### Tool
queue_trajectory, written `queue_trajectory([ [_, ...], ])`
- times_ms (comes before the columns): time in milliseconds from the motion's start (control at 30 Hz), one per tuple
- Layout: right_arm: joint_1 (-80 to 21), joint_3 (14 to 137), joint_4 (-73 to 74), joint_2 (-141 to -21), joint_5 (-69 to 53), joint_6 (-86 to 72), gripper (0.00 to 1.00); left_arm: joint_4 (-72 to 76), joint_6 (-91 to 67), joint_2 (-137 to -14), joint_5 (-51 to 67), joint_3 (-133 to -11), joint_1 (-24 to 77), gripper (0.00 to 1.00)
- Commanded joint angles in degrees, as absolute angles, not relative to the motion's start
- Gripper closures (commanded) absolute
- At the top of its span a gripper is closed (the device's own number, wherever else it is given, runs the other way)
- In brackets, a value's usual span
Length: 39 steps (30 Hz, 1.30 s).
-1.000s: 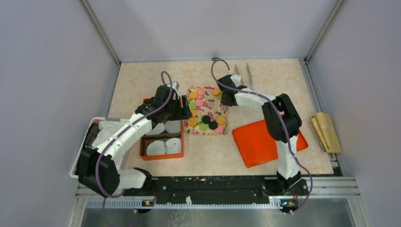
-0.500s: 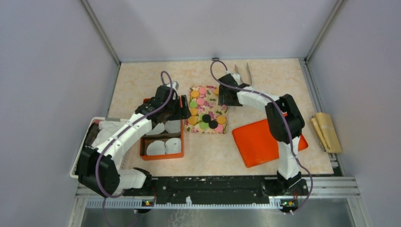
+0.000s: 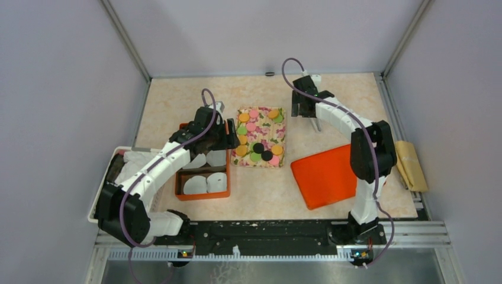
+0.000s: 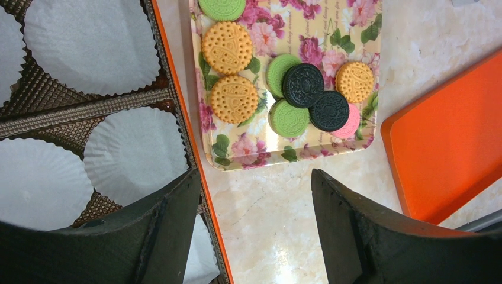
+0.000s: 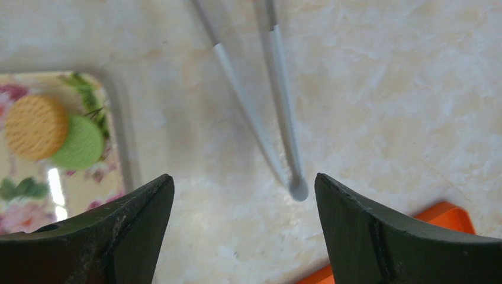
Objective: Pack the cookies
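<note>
Left hand [image 4: 254,177] first: its dark jaws stood wide apart with nothing between them, and it hung over the spot where the orange rectangular box [image 3: 202,197] lay just beside the flower-printed rectangular tray [image 4: 260,145]. The small round embossed cookies [image 4: 284,83], in orange, green, pink and black, all lay on that tray, every one we could see. Near the tray's close end two orange ones touched edge to edge. Beside them one black cookie overlapped a green one, and another black one overlapped a pink one. The box held white pleated paper cup liners [image 4: 133,154], set in dark ribbed compartments.

Over on the other side, the right hand [image 5: 243,180] was open too, gripping nothing. It hovered above a pair of slim metal tongs with white tips [image 5: 286,118], which lay flat on the pale marbled desk [image 5: 385,106]. In the wrist view the tongs' joined end sat between the two jaws, nearer the right-hand one, and we could not tell how high above them the hand was. One corner of the tray showed at the left of that view, with an orange cookie and a green one overlapping on it.

The flat orange lid [image 3: 322,177] lay on the desk beside the tray, nearer the right arm's base.
</note>
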<state>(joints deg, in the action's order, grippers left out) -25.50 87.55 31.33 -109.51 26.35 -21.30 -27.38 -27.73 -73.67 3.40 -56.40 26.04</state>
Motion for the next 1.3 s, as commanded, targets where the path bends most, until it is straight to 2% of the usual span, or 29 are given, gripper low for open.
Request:
queue_trajectory([
  [0,-22.3,91.7,32.2,-114.0,28.2,-17.6,0.12,-25.7,-27.4,-74.4,3.4,-57.1,26.3,0.25],
  [600,-15.5,113.3,35.1,-133.7,20.0,-13.5,0.13,-27.6,-27.8,-73.3,0.6,-56.4,26.2,0.25],
  [800,-15.5,109.8,34.3,-133.9,17.9,-14.7,0.15,-28.1,-27.9,-72.6,0.5,-56.2,26.1,0.25],
  [933,-15.4,106.5,33.0,-132.7,15.9,-14.9,0.21,-27.8,-28.1,-72.8,0.6,-56.4,26.1,0.25],
  [1133,-15.4,104.4,32.3,-131.2,13.3,-14.7,0.47,-27.2,-28.7,-73.6,2.2,-56.2,26.0,0.26],
  [1267,-15.4,102.1,30.0,-128.0,12.5,-14.5,0.53,-27.2,-28.9,-73.4,2.0,-56.1,26.0,0.25],
])
